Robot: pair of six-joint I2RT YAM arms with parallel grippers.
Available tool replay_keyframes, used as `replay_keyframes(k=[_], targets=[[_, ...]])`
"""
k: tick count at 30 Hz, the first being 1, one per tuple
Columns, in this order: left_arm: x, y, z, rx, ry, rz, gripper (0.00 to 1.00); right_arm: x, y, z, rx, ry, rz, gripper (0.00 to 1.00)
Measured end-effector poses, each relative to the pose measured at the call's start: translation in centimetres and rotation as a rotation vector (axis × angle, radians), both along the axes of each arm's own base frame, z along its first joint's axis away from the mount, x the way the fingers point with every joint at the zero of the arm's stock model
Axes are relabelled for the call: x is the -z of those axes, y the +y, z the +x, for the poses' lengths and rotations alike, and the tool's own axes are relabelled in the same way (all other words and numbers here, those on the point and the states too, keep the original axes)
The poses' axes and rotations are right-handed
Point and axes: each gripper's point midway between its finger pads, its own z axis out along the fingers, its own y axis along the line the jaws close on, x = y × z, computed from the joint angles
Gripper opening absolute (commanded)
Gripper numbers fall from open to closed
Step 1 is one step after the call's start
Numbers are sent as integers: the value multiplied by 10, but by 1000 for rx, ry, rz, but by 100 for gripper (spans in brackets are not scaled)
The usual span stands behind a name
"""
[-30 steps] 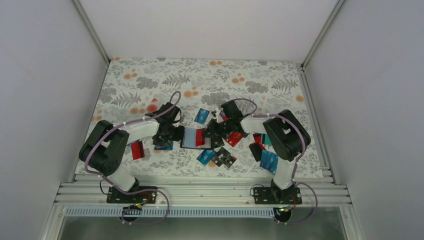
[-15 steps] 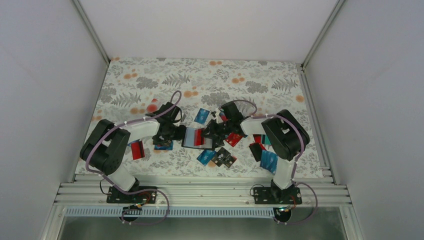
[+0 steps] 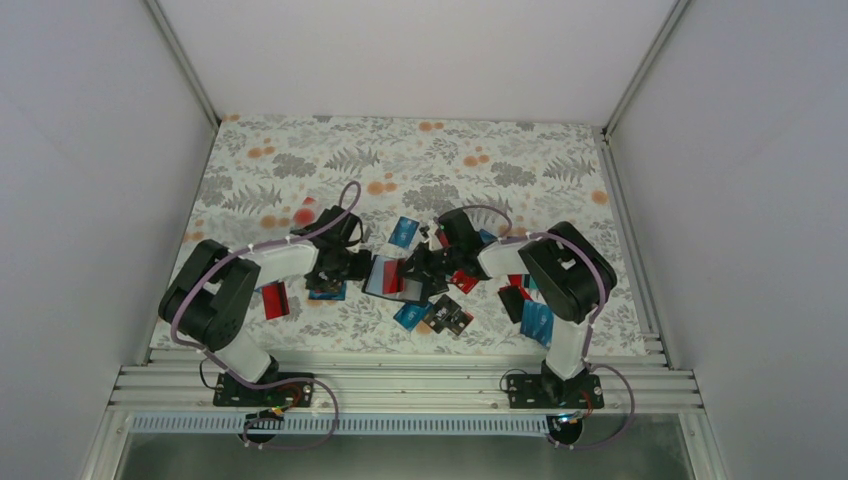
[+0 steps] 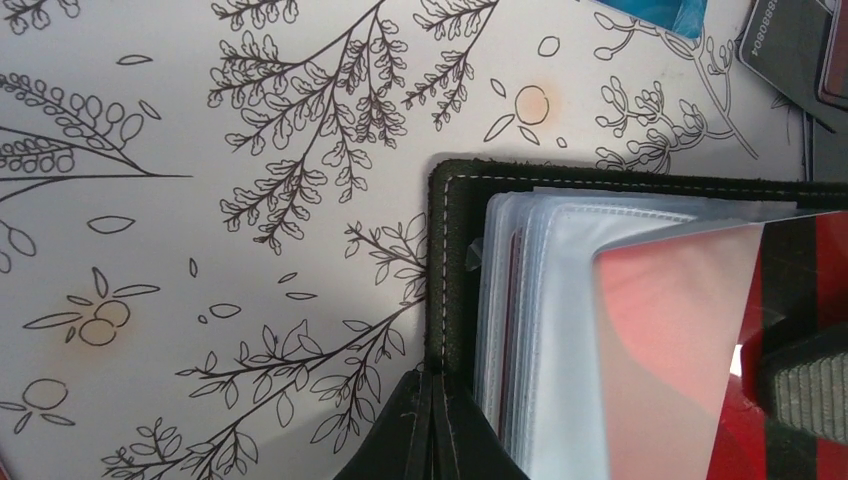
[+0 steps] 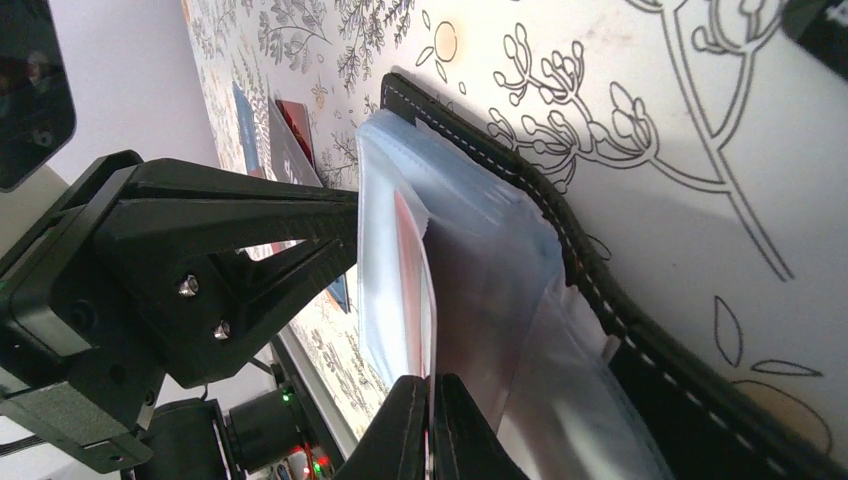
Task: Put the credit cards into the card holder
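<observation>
Since a second ago, right claw [image 3: 416,271] has pushed toward left claw [image 3: 360,269], which clamps the holder [image 4: 446,240] by its cover, between them. Right claw pinches a red card [image 4: 670,340] at the sleeves [image 5: 470,230]; a skewed push could buckle them or miss the pocket.

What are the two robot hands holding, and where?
The left gripper pinches the card holder by its black cover's edge; the right gripper pinches a red card, partly in a clear sleeve.
</observation>
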Motion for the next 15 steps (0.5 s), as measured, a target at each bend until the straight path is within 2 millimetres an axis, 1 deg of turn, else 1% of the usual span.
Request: replay_keyframes(k=[8, 15], targets=[[0, 1, -1, -25, -10, -22, 2, 6, 0, 0, 60, 9, -13, 4], [1, 1, -7, -49, -19, -57, 2, 3, -5, 2, 114, 0, -33, 4]])
